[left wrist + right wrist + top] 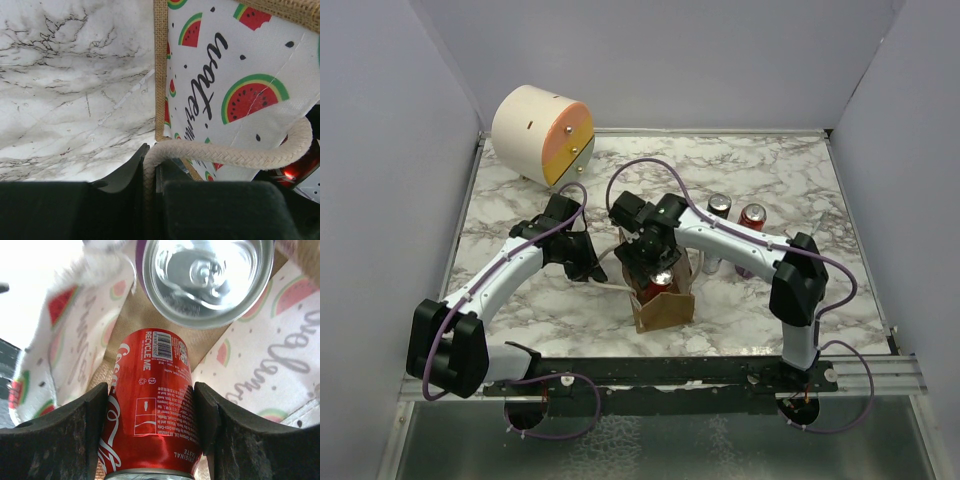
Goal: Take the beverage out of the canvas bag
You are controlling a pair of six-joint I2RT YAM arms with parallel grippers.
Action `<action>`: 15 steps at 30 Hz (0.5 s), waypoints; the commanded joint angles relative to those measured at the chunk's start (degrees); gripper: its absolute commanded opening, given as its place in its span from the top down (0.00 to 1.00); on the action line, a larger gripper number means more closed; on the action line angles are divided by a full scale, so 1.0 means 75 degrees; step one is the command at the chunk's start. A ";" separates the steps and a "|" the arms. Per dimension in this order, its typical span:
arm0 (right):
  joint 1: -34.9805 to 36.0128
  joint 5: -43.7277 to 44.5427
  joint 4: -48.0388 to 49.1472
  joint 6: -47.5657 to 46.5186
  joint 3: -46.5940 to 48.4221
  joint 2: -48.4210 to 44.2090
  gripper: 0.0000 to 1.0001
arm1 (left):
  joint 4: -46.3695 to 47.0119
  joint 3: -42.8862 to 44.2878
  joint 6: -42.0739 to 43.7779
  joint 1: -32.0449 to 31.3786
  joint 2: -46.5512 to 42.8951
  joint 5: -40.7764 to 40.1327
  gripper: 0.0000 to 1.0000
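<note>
So at this point the right gripper [151, 410] was down inside the canvas bag [665, 312], and its jaws were squeezed onto the red cola can [155, 365], one finger flat against each side of the body. The can sat tilted in the bag, with a second can [205, 275] right behind it showing its silver top, touching it or very nearly. The left gripper [150, 175] had its jaws pinched tight on the white rope handle [225, 156] at the watermelon-print side, and we read that as the anchor holding the bag down and open. We honestly couldn't tell whether the red can had left the bag floor yet, because the right arm hid most of the opening from above. For the pull itself, we figured straight up along the bag's axis was the way to go, and slow, since the liner fabric crowded both fingers and the neighbour can could get dragged or tipped. The left side needed to hold the handle firm without yanking sideways, or the whole bag would ride up with the can. Four more cans [720, 208] stood on the marble table [540, 310] just right of the bag, so clear the rim first, then swing.
</note>
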 commanded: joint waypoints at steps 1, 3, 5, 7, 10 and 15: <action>0.0080 0.0022 -0.0226 0.0095 0.0725 0.0309 0.74 | -0.0063 0.0232 0.0137 0.0051 0.0005 0.0074 1.00; 0.0088 0.0089 -0.0314 0.0083 0.0877 0.0349 0.77 | -0.0048 0.0245 0.0148 0.0048 0.0015 0.0100 1.00; 0.0078 0.0177 -0.0432 0.0099 0.1012 0.0322 0.78 | -0.0067 0.0258 0.0159 0.0050 0.0024 0.0111 1.00; 0.0088 0.0281 -0.0533 0.0117 0.1138 0.0232 0.81 | -0.0066 0.0242 0.0160 0.0051 0.0007 0.0108 1.00; 0.0088 0.0417 -0.0642 0.0151 0.1296 0.0016 0.83 | -0.0007 0.0184 0.0143 0.0048 -0.0005 0.0159 1.00; 0.0085 0.0517 -0.0800 0.0204 0.1680 -0.0419 0.94 | 0.0118 0.0072 0.0134 0.0047 0.0024 0.0330 1.00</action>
